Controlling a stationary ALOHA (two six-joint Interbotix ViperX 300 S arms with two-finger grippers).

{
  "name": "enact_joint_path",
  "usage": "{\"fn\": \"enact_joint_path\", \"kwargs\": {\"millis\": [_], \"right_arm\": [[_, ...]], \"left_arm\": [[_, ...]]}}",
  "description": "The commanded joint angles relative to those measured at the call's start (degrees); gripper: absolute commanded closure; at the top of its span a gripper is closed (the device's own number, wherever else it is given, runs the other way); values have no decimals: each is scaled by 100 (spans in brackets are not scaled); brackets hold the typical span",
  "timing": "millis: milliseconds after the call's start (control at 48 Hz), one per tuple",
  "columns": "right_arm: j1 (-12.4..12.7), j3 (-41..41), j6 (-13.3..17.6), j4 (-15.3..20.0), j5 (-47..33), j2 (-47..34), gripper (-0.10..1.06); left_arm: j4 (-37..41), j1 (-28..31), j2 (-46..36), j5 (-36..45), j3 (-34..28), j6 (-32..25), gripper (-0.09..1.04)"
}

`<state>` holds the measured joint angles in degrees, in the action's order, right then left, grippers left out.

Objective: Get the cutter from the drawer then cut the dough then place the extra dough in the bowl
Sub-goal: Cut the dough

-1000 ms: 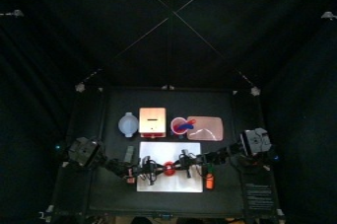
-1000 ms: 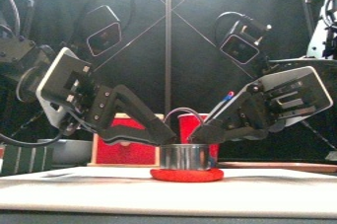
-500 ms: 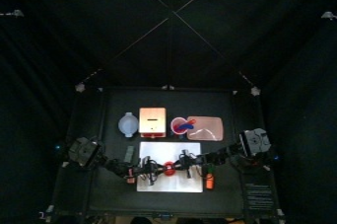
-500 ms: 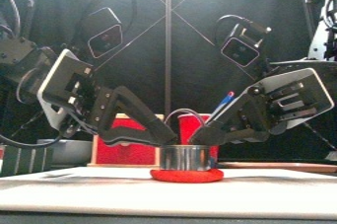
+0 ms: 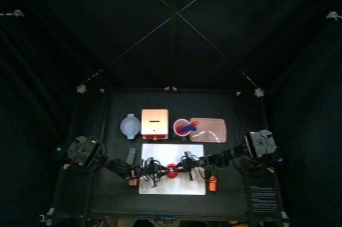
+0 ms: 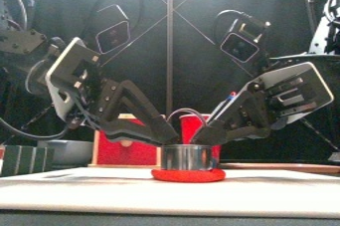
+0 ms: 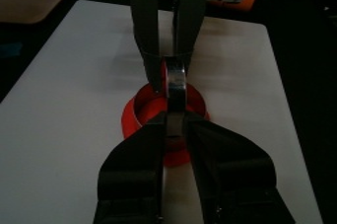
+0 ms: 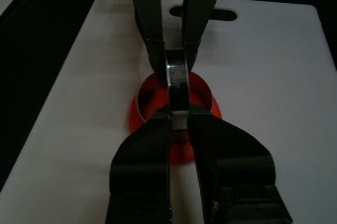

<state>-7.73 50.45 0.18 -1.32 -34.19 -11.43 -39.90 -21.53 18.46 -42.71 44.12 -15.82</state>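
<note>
**Item:** round metal cutter (image 6: 189, 157), shiny steel band, upright.
**Location:** pressed onto the red dough disc (image 6: 188, 177) at the middle of the white cutting board (image 6: 80, 190).
**Handling (judged):** the cutter is stiff, light and smooth-walled, so likely to slip. It is best held by its arched top handle.
The dough is soft and easily torn, and shows as a flat lip round the cutter's base. Lift the extra by its outer edge.
**Claws:** the left gripper (image 6: 166, 142) and right gripper (image 6: 213, 142) are each narrowed onto the cutter's top from their own side.
</note>
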Motion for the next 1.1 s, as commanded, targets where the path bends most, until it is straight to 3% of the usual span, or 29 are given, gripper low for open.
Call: {"fn": "enact_joint_path", "kwargs": {"millis": [21, 250, 542, 792, 1021, 1104], "right_arm": [[26, -114, 9, -26, 246, 255, 52], [-70, -290, 18, -26, 589, 536, 40], [-114, -536, 26, 18, 853, 712, 20], [-97, -747, 44, 18, 1406, 729, 19], [-79, -1116, 53, -18, 3067, 932, 19], [-79, -1187, 53, -18, 3322, 976, 19]], "left_arm": [[70, 141, -176, -9, -132, -193, 24], [167, 202, -202, -9, -378, -598, 7], [176, 211, -536, -9, -369, -914, 5], [176, 158, -949, -53, -26, -932, 6], [176, 114, -1072, -220, 352, -932, 7], [167, 114, -1046, -264, 422, -932, 8]]}}
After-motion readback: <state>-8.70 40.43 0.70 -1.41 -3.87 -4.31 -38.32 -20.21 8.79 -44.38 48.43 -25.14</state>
